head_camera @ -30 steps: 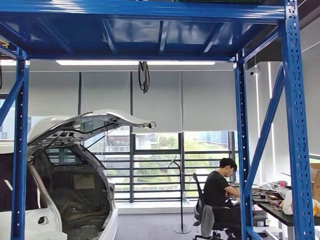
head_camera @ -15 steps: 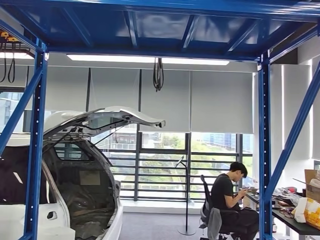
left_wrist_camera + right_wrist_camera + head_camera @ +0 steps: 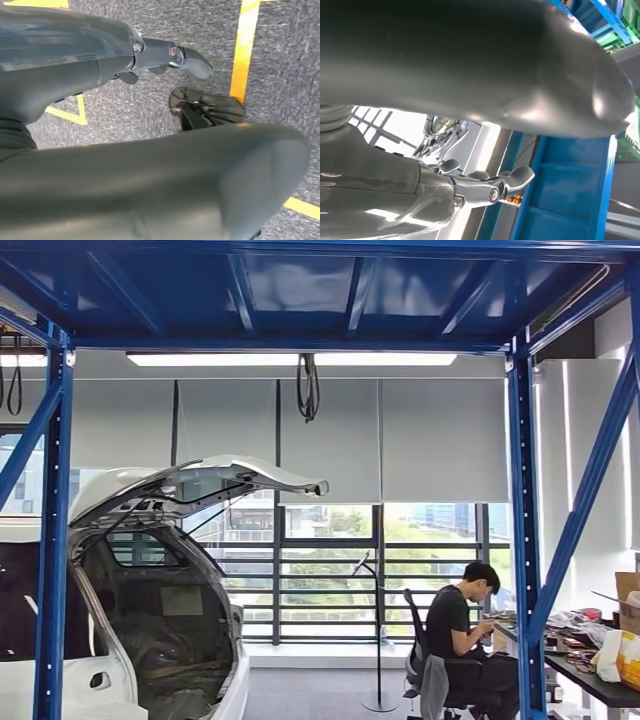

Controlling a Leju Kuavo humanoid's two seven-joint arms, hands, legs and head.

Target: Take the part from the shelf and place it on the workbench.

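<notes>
the view had swung slightly left across the blue shelf (image 3: 521,530); both hands (image 3: 113,110) (image 3: 471,150) stayed empty, fingers apart, part unseen.

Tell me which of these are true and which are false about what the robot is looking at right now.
1. The white car's rear hatch is raised. True.
2. A person stands beside the car. False: the person sits on a chair at a cluttered desk, across the view from the car.
3. The rack's frame is blue. True.
4. The left hand holds a part. False: the left wrist view shows it with nothing in it, fingers extended above grey floor with yellow lines.
5. The window blinds cover the windows fully. False: they cover only the upper part; greenery and buildings show below them.
</notes>
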